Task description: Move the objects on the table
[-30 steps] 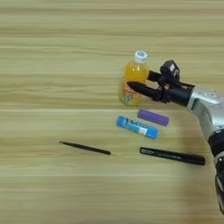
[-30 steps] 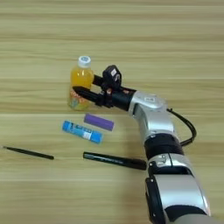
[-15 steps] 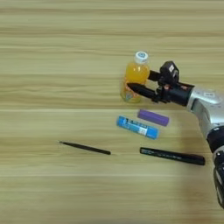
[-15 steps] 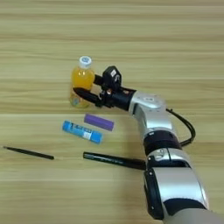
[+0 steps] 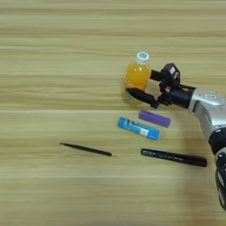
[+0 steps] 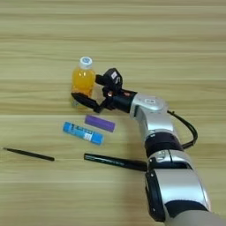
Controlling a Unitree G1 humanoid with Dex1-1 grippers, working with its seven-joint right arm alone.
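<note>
The orange-juice bottle [image 5: 137, 76] with its white cap stands upright on the table [image 5: 53, 57], right of the middle. My right gripper [image 5: 139, 82] reaches in from the right and is open around the bottle's lower half. One black finger [image 5: 142, 97] lies along the near side and the other sits at the bottle's right side. I cannot tell whether they touch it. The purple bar [image 5: 154, 118] and the blue tube [image 5: 138, 128] lie just in front of the bottle. Nearer still is the black marker pen [image 5: 174, 157].
A thin black stick [image 5: 85, 149] lies left of the marker. My silver forearm [image 6: 152, 114] runs from the bottom right up to the gripper, passing over the marker's right end, with a black cable [image 6: 187, 128] looping beside it.
</note>
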